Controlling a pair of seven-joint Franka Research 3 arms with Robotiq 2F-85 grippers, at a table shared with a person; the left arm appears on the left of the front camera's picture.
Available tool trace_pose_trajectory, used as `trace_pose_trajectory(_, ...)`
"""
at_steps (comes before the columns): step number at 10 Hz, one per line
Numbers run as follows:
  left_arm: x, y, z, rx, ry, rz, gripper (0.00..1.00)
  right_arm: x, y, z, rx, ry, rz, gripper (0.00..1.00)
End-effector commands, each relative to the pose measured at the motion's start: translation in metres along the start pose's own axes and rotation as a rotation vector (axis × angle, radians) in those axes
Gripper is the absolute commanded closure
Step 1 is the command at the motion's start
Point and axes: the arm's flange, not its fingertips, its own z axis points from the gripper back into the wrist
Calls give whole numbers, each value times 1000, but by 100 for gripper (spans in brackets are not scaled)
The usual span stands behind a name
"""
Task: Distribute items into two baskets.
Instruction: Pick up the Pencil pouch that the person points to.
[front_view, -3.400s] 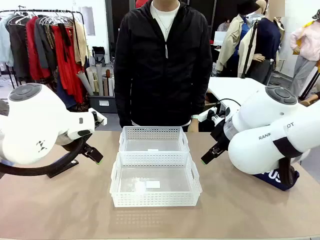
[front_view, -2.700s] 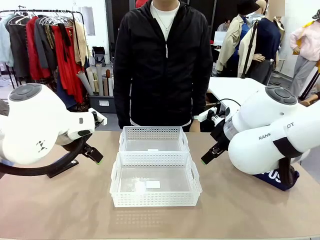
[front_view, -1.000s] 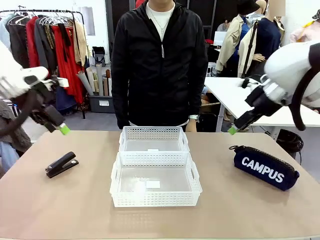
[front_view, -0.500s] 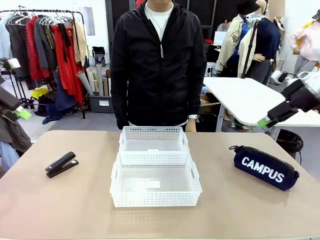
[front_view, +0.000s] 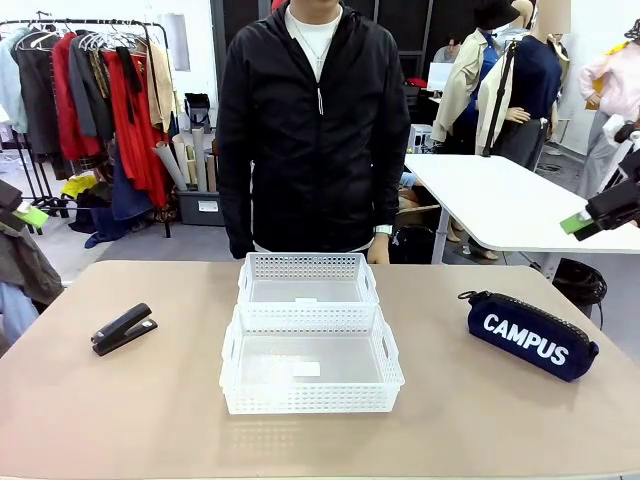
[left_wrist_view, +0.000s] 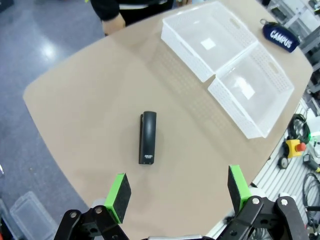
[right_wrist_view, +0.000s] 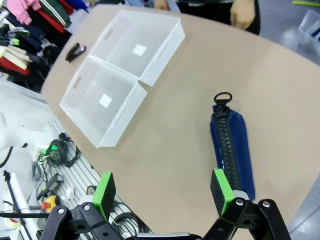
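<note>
Both of your arms have swung up and outward since a second ago: the left pincer (front_view: 28, 217) now sits at the far left edge of the front view and the right pincer (front_view: 590, 213) at the far right edge, each well above the desk (front_view: 130, 420). Mid-desk, the near basket (front_view: 310, 398) and the far basket (front_view: 306, 264) stand touching, one behind the other, the far one toward the person (front_view: 315, 130), who stands at the far side with arms down. A white label (front_view: 306, 369) shows on the floor of the near one. Your left pincer is released, its green pads (left_wrist_view: 118, 196) spread wide with nothing between them; from its wrist camera you look down on the stapler (left_wrist_view: 147, 138), which lies flat on the desk on your left, well apart from either basket. Your right pincer is likewise released and grasps nothing; beneath it, in its wrist view, the pouch (right_wrist_view: 233, 150) lies on the desk, zip up, its black loop (right_wrist_view: 222, 97) at the end nearer the person. From the front you read "CAMPUS" on the pouch, which lies on your right, well apart from either basket.
</note>
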Motion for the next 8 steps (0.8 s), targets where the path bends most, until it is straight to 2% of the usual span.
trace_pose_trajectory(1,-19,-5,11,-4,-86,-36,0,-14,6,6,8,-72,19,0)
trace_pose_trajectory(3,-21,-10,28,12,-113,-54,0,-19,4,12,6,-91,7,0)
trace_pose_trajectory(7,-13,-19,37,18,-101,-77,0,-27,1,20,14,-114,-21,0)
trace_pose_trajectory(8,-10,-19,36,3,-107,-78,0,-21,1,20,-15,-49,-28,0)
